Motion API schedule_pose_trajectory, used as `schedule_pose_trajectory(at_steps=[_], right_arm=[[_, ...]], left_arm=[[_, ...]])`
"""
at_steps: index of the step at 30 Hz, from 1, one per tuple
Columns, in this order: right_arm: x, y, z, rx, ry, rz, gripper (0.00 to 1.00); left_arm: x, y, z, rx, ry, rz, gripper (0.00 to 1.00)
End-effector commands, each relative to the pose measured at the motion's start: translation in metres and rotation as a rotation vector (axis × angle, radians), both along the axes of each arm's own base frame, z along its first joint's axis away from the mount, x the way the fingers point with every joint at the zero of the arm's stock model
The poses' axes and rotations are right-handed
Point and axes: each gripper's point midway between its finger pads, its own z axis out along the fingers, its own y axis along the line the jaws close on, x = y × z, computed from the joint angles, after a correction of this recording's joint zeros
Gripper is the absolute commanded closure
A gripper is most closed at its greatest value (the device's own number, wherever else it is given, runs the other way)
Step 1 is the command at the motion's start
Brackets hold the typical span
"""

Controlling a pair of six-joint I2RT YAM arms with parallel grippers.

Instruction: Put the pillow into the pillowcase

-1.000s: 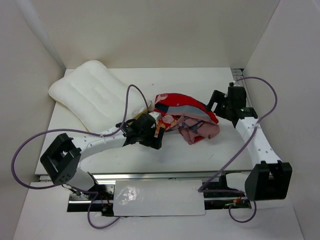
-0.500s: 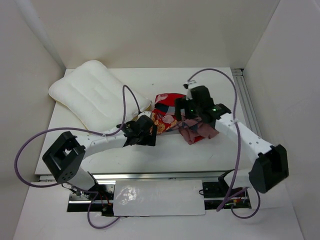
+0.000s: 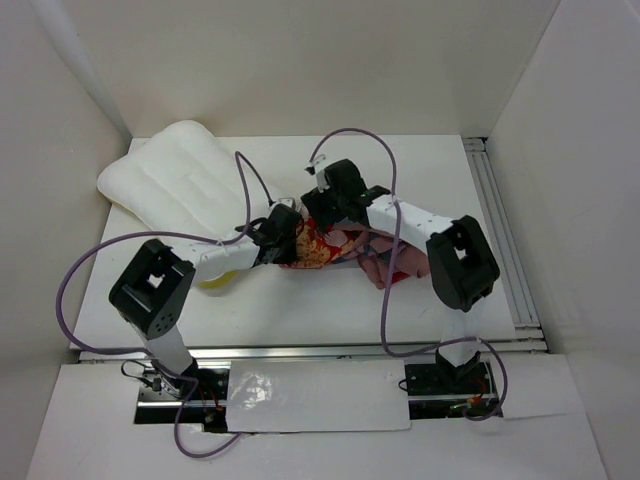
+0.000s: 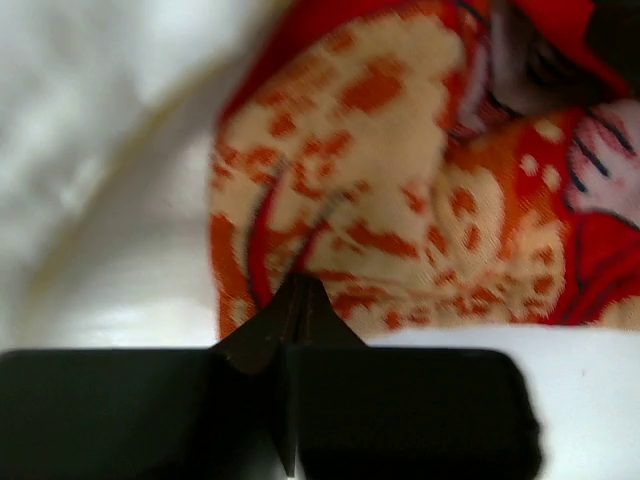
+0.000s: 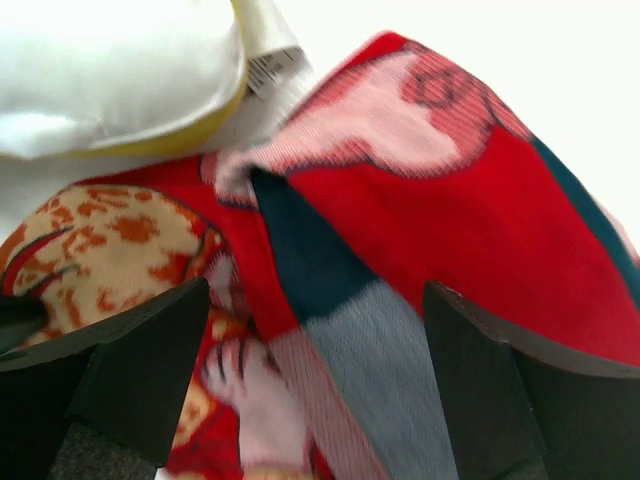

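Note:
The white pillow [image 3: 185, 190] lies at the table's back left. Its yellow-edged corner [image 5: 120, 70] also shows in the right wrist view. The red pillowcase [image 3: 345, 245] sits crumpled in the middle. My left gripper [image 3: 285, 235] is at its left edge. Its jaws are pressed together on the orange-and-cream patterned cloth [image 4: 380, 200], pinching the hem at the tips [image 4: 300, 288]. My right gripper [image 3: 325, 205] hovers open over the pillowcase's back part. Its fingers [image 5: 140, 370] straddle red, dark blue and grey cloth [image 5: 400, 260], with nothing clamped.
White walls close in the table on the left, back and right. A metal rail [image 3: 497, 230] runs along the right edge. Purple cables [image 3: 350, 135] loop above both arms. A white tag [image 5: 272, 65] sticks out of the pillow's corner.
My right arm has swung from the table's right side leftward to over the pillowcase, still open. My left gripper has moved up to the pillowcase's left edge and closed there.

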Motion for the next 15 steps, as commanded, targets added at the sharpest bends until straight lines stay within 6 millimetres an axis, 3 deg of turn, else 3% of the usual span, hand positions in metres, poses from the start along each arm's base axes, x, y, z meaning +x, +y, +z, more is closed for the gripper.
schedule_pose_trajectory(at_steps=[1, 5, 8, 9, 10, 12, 13, 14, 15], right_arm=[[0.029, 0.028, 0.016, 0.033, -0.115, 0.064, 0.08], [0.053, 0.027, 0.004, 0.034, -0.112, 0.016, 0.17], [0.070, 0.025, 0.007, 0.033, -0.136, -0.065, 0.34], [0.072, 0.022, 0.008, 0.030, -0.138, -0.089, 0.44], [0.077, 0.021, 0.012, 0.040, -0.160, -0.116, 0.74], [0.086, 0.010, 0.028, 0.076, -0.213, -0.207, 1.00], [0.083, 0.008, 0.027, 0.085, -0.211, -0.213, 1.00], [0.084, -0.001, 0.042, 0.112, -0.236, -0.244, 1.00], [0.084, -0.001, 0.053, 0.143, -0.259, -0.252, 1.00]], left_arm=[[0.026, 0.006, 0.006, -0.067, -0.028, 0.018, 0.99], [0.029, 0.006, 0.010, -0.102, -0.067, -0.035, 1.00], [0.029, 0.004, 0.019, -0.119, -0.100, -0.059, 1.00], [0.029, 0.004, 0.028, -0.129, -0.118, -0.059, 1.00], [0.027, 0.005, 0.028, -0.124, -0.121, -0.066, 1.00], [0.026, 0.005, 0.039, -0.129, -0.140, -0.085, 1.00], [0.018, 0.004, 0.035, -0.116, -0.126, -0.104, 0.95], [0.012, 0.004, 0.034, -0.099, -0.121, -0.129, 0.87], [0.010, 0.001, 0.037, -0.104, -0.129, -0.139, 0.68]])
